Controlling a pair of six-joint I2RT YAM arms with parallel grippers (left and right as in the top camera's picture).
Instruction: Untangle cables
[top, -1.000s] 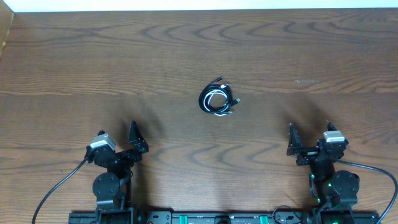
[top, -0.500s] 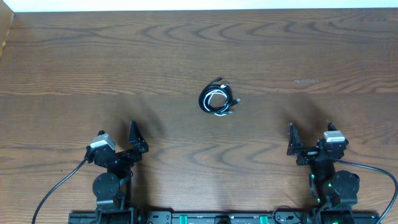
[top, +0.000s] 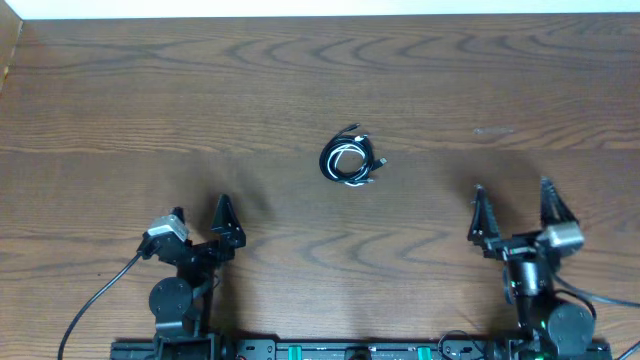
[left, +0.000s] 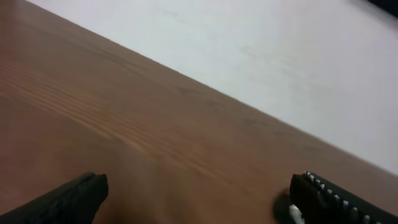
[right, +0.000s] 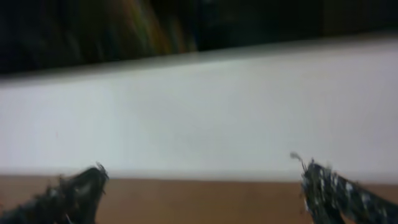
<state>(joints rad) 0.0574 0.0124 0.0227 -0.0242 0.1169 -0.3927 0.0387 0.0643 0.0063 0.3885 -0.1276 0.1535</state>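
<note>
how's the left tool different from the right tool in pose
The left tool sits skewed in the overhead view, one finger looking longer; the right tool points squarely up the table, fingers matched. The left wrist view is tilted, mostly table; the right wrist view is level, mostly white backdrop. Both are open, empty and well short of the cables.

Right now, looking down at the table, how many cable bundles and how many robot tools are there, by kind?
Coiled cable bundle, white and black strands, too small to count singly: 1
Open tools, the left tool and the right tool: 2
Total: 3
</note>
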